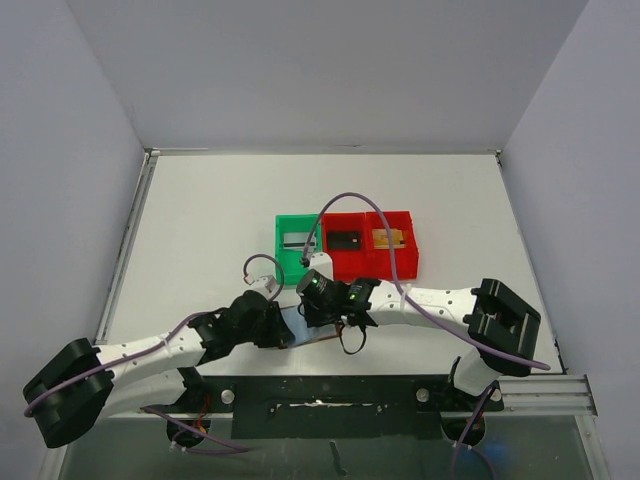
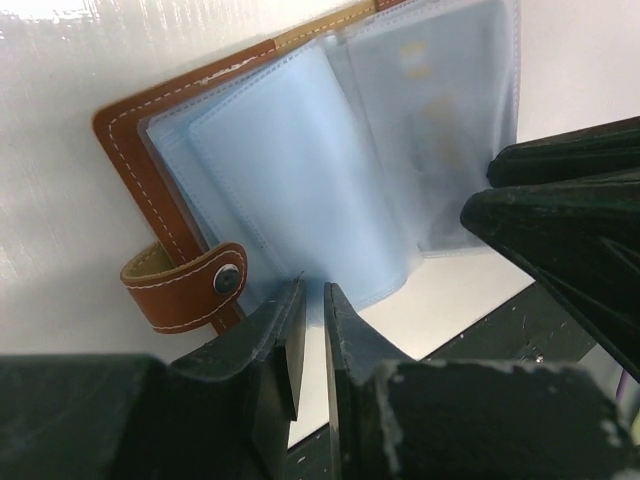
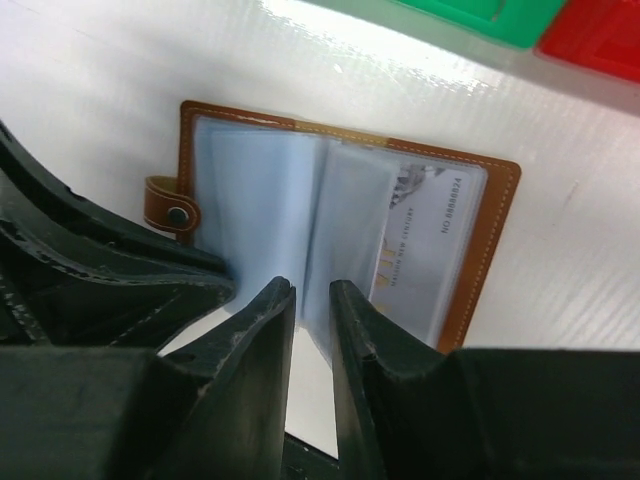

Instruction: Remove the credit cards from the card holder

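The card holder (image 1: 300, 329) lies open near the table's front edge, brown leather (image 2: 130, 160) with pale blue plastic sleeves (image 2: 290, 170). A grey-white printed credit card (image 3: 430, 225) sits inside the right-hand sleeve next to the brown border (image 3: 492, 240). My left gripper (image 2: 312, 290) is shut on the lower edge of a left-hand blue sleeve. My right gripper (image 3: 310, 288) has its fingers close together around the lower edge of a middle sleeve; whether they pinch it does not show. Both grippers (image 1: 288, 332) (image 1: 315, 320) meet over the holder and hide most of it from above.
A green bin (image 1: 290, 262) and two joined red bins (image 1: 405, 262) stand just behind the holder, each with a flat item inside. The left gripper's fingers (image 3: 120, 270) and the right gripper's fingers (image 2: 560, 210) are almost touching. The holder's snap strap (image 2: 190, 285) sticks out at its left side.
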Motion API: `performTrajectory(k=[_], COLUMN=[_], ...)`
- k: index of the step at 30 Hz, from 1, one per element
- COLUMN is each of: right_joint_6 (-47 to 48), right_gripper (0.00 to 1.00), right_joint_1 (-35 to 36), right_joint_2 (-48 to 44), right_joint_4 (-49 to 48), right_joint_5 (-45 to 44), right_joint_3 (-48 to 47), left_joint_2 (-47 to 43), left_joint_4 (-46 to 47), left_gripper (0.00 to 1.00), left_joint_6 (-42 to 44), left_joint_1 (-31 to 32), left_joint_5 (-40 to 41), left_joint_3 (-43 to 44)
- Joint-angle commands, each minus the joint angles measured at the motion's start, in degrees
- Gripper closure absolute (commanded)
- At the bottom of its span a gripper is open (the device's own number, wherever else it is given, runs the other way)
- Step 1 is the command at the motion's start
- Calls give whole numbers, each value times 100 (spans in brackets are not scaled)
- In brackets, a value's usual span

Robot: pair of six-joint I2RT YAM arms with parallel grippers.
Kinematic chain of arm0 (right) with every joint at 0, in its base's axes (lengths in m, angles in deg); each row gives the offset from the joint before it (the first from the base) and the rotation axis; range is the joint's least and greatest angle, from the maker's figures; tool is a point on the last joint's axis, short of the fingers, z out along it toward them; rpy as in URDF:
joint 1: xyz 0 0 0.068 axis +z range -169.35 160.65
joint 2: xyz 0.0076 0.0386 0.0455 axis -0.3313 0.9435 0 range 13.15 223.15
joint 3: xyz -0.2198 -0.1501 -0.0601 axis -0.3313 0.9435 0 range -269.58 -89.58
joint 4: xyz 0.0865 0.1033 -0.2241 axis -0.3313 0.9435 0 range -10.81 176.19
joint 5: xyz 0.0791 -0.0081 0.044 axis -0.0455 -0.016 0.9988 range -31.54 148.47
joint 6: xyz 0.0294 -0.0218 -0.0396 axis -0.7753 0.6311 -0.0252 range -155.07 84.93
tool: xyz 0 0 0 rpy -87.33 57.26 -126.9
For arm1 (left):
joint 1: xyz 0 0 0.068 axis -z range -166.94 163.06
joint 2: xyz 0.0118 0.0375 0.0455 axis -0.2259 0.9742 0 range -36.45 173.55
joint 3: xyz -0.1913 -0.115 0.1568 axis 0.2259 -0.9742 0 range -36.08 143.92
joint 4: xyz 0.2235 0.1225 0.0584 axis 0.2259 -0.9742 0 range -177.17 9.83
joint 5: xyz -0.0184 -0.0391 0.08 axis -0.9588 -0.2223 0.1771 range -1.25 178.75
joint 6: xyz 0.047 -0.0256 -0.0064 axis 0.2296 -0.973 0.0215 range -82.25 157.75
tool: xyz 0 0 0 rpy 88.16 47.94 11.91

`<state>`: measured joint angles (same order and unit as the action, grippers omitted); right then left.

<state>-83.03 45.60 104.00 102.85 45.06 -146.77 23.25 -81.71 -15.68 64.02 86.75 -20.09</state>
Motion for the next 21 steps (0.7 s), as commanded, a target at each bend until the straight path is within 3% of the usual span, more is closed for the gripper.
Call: performTrajectory(k=[1, 8, 12, 21], right_joint_6=[59, 169, 14, -183], right_gripper=[78, 77, 75, 53], right_joint_1=[-8, -18, -36, -307], right_joint_2=[-157, 53, 27, -114], right_joint_4=[-520, -708, -324, 416], right_joint_5=[382, 700, 224, -514], right_joint_3=[-27, -167, -177, -35], left_joint_2=[-159, -478, -708, -861], left_joint_4=[-104, -167, -467, -884], left_gripper=[87, 87, 85, 55], left_joint_6=[-1, -257, -273, -362], left_joint_1=[25, 30, 23, 19], left_joint_5=[108, 291, 497, 940], left_joint_3=[-3, -151, -83, 192])
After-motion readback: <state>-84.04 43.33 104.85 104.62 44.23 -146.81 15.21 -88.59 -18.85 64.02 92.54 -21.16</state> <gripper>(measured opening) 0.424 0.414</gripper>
